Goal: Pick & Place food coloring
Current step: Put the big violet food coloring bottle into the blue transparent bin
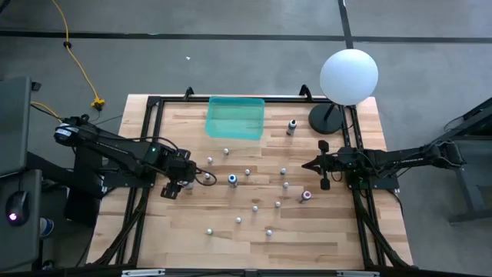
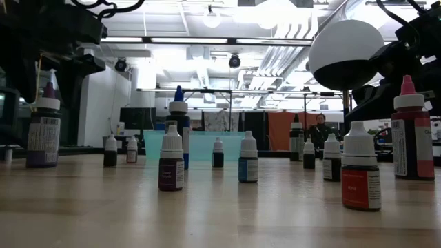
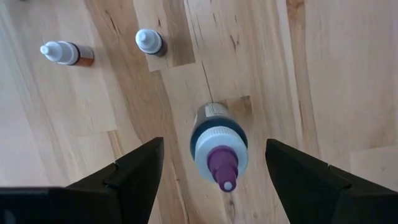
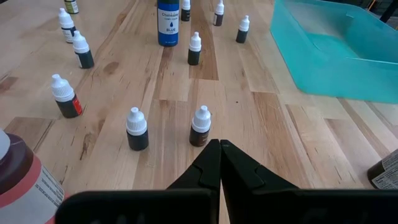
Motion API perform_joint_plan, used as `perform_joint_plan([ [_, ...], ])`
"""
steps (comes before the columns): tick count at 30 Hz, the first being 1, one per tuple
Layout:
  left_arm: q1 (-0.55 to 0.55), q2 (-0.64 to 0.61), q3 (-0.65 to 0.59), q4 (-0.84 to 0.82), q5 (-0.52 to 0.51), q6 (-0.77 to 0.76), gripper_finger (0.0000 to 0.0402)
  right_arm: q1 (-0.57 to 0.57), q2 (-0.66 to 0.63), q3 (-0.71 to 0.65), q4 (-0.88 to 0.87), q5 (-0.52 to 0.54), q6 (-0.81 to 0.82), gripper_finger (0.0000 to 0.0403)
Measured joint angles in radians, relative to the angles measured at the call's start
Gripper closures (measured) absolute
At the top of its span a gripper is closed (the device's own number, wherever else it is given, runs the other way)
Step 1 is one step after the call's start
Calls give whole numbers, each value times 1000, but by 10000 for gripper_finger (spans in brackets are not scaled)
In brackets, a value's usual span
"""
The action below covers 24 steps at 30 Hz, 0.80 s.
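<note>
The left tool point(image 3: 214, 171) hangs over the left side of the surface point(image 1: 177, 231) with its fingers spread wide. A purple-tipped bottle point(image 3: 217, 149) of food coloring stands upright between them, touching neither finger. The step in hand appears to be the approach to a grasp on this bottle.

To do it well, keep the bottle centred in the gap, lower until the fingers flank the body below the white collar, then close. A grip on the tapered tip would likely slip. Lower straight down, since two more small bottles point(image 3: 149, 42) stand near on the wood and could be knocked over.

The right tool point(image 4: 219, 163) waits at the right side of the surface with its fingers pressed together, holding nothing. Just ahead of it stand a brown-bodied bottle point(image 4: 200, 126) and a dark one point(image 4: 137, 129).

Farther on, the remaining bottles are scattered upright across the middle of the surface. A taller blue bottle point(image 4: 168, 22) carries the readable word "BLUE" under a line of brand text too small to read. In the low view, a red bottle point(image 2: 360, 176) bears a label that reads "Red".

Beyond them a teal tray point(image 1: 234, 119) rests at the far edge, the probable destination. A white globe lamp point(image 1: 347, 77) stands at the far right corner.
</note>
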Motion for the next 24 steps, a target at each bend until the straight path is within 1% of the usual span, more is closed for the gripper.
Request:
perform_joint_plan([
  [8,0,0,0,1,0,0,126,0,0,0,0,0,0,402],
  [16,0,34,-2,5,2,0,128,0,0,0,0,0,0,402],
  [19,0,33,-2,6,2,0,145,0,0,0,-1,0,0,402],
  [24,0,33,-2,6,2,0,196,0,0,0,0,0,0,402],
])
